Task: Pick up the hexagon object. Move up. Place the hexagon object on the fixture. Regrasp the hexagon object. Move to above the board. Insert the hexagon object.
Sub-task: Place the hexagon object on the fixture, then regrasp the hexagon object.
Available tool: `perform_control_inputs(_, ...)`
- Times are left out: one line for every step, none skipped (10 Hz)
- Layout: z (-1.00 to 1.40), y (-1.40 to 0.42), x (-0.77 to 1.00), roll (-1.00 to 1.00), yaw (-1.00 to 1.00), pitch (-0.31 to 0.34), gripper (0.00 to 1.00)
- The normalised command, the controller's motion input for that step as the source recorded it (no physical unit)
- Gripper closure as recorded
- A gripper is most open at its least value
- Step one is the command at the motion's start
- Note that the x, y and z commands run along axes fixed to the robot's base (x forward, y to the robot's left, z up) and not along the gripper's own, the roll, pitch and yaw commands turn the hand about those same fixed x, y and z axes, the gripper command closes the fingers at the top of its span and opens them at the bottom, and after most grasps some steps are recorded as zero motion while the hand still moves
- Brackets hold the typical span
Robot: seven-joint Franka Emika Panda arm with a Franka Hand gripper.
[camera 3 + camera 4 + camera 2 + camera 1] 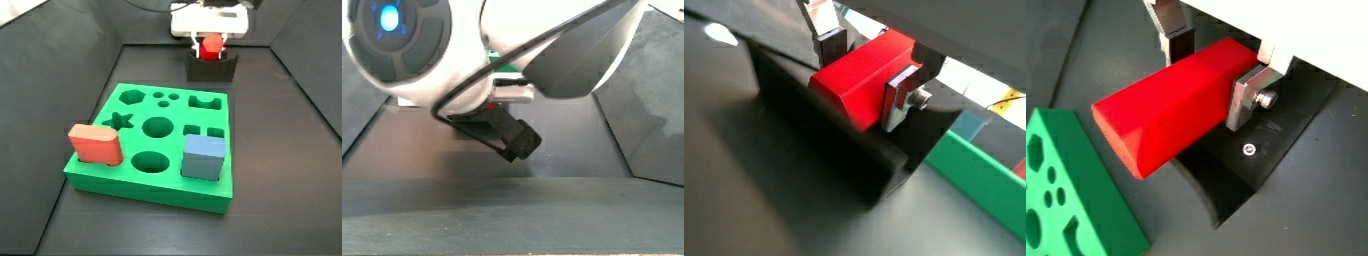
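Holding the slim bright red plastic hexagonal peg between its two flat silver fingers, the gripper sits directly over the small dark grey-black notched fixture; both wrist views show the dark pads pressed against the peg's flanks. In both wrist views the peg is held at a steep slant at the fixture's top, but contact with the notch cannot be confirmed.

Risks, as judgement:
- If the peg is not seated square in the notch when the fingers spread, it may roll or tip off the fixture onto the floor.
- The fingers grip near one end, so the long free end could lever down and skew the peg on release.
- A skewed rest would give a poor regrasp and a misaligned entry into the hexagonal hole.

Surface and room: matte dark grey floor with low dark walls. In a side view the fixture stands at 12 o'clock from the large bright green slab board, well apart from it. On the board, a salmon-pink rounded block sits at 8 o'clock and a blue cube at 5 o'clock.
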Motion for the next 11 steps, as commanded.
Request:
perform_control_inputs(-0.64, 0.08, 0.12, -0.12, -0.06, -0.018, 1.00)
perform_control_inputs(-0.64, 0.06, 0.08, -0.09, -0.05, -0.020, 1.00)
perform_control_inputs(-0.64, 0.05, 0.08, -0.09, -0.04, -0.018, 1.00)
perform_control_inputs(-0.17, -0.50, 0.00, 0.00, 0.00, 0.000, 1.00)
perform_control_inputs(0.00, 0.00, 0.00, 0.00, 0.00, 0.000, 0.00)
perform_control_inputs(1.00, 0.00, 0.00, 0.03, 0.05, -0.026, 0.00)
perform_control_inputs(1.00, 0.00, 0.00, 0.03, 0.05, -0.024, 0.00)
perform_control_inputs(1.00, 0.00, -0.03, 0.04, 0.06, -0.005, 0.00)
perform_control_inputs(1.00, -0.01, -0.04, 0.05, 0.06, 0.006, 0.00)
perform_control_inputs(1.00, -0.01, -0.04, 0.06, 0.05, 0.030, 0.00)
perform_control_inputs(0.94, -0.01, -0.05, 0.06, 0.05, 0.044, 0.00)
